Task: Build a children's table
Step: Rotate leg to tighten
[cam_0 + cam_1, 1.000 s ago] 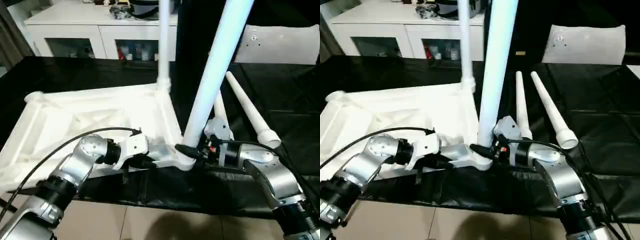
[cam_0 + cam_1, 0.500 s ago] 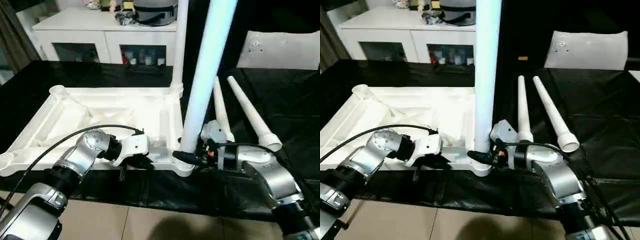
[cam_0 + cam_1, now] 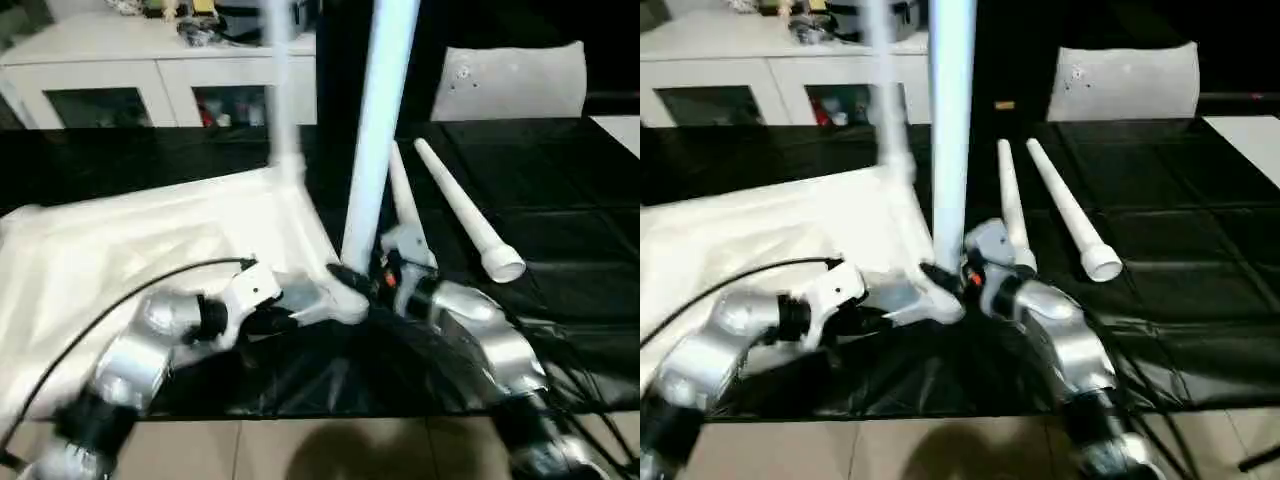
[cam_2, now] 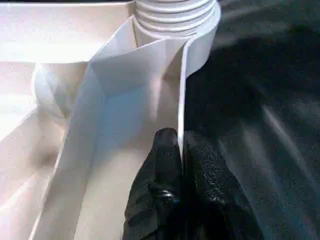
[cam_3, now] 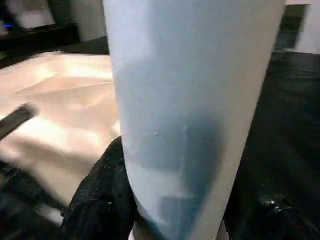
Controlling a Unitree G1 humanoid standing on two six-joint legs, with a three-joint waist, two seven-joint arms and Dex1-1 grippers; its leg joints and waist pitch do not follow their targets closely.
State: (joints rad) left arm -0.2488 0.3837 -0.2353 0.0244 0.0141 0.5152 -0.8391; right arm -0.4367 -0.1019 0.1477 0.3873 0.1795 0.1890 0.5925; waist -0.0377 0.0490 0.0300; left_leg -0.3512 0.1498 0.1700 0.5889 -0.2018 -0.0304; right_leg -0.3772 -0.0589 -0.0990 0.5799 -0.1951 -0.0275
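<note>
The children's table lies upside down: its white tabletop (image 3: pixel 120 250) shows the ribbed underside on the black-covered table. One white leg (image 3: pixel 280 90) stands in the far corner socket. A second leg (image 3: pixel 375 130) rises almost upright from the near right corner socket (image 4: pixel 175 12). My right gripper (image 3: pixel 352 280) is closed around this leg's base, one black finger (image 5: pixel 100 200) beside the tube (image 5: pixel 190 100). My left gripper (image 4: pixel 181 142) is shut on the tabletop's thin rim wall (image 4: pixel 181 90) just short of that socket. Two loose legs (image 3: pixel 455 205) (image 3: pixel 400 190) lie to the right.
A white glass-door cabinet (image 3: pixel 150 60) stands behind the table with clutter on top. A white cushion-like object (image 3: pixel 510 80) lies at the back right. The black cover's front edge (image 3: pixel 330 400) hangs over a tiled floor. A black cable (image 3: pixel 90 320) loops over my left forearm.
The camera has swung, so the whole picture has shifted. The held leg now stands more upright against the far leg than a second ago. Both grips are unchanged.
</note>
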